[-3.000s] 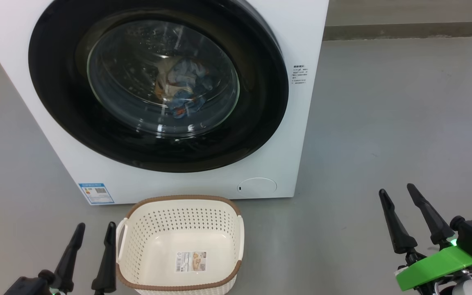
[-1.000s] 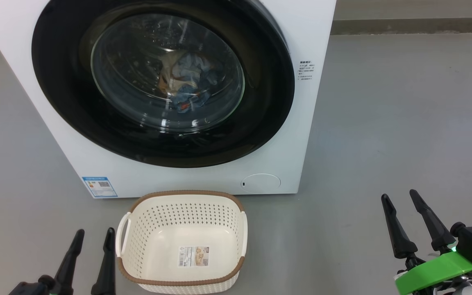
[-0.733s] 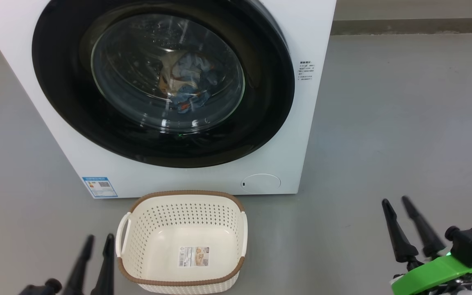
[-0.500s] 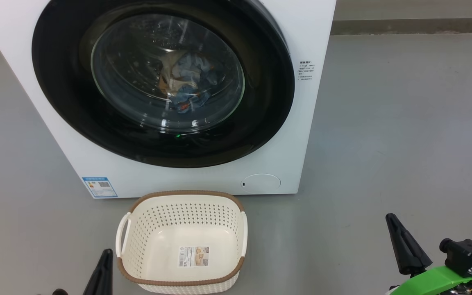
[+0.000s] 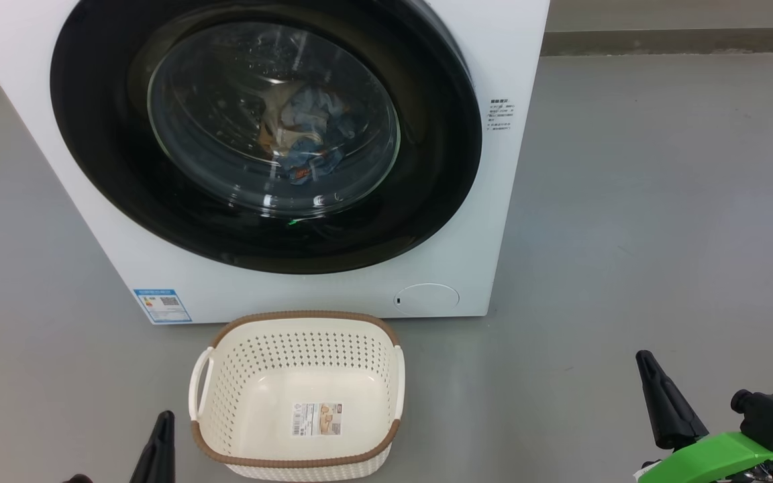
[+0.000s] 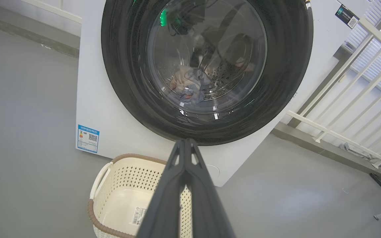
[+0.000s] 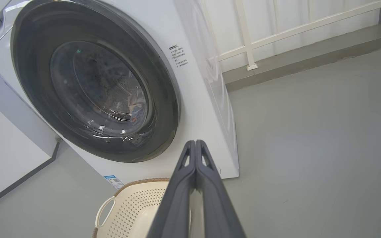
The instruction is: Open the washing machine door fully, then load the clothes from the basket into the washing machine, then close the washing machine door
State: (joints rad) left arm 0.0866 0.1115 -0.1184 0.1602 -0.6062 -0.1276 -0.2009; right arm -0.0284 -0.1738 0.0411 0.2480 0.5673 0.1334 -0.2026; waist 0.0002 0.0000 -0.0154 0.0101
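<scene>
Black-rimmed washing machine door (image 5: 111,174) shut flush on white washing machine (image 5: 494,221). Clothes (image 5: 306,144) inside drum (image 5: 225,107), seen through glass (image 5: 212,168). Basket (image 5: 306,315) on grey floor (image 5: 628,201) just before machine, bottom label (image 5: 317,419) showing. Left gripper (image 5: 166,417) beside basket, fingers (image 6: 174,191) pressed together, clamping nothing. Right gripper (image 5: 643,359) well right of basket, likewise closed.

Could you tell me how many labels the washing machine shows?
3: a blue label low on its front's left, a text label right of the door, a dark QR label near a top corner. Others may be hidden.
</scene>
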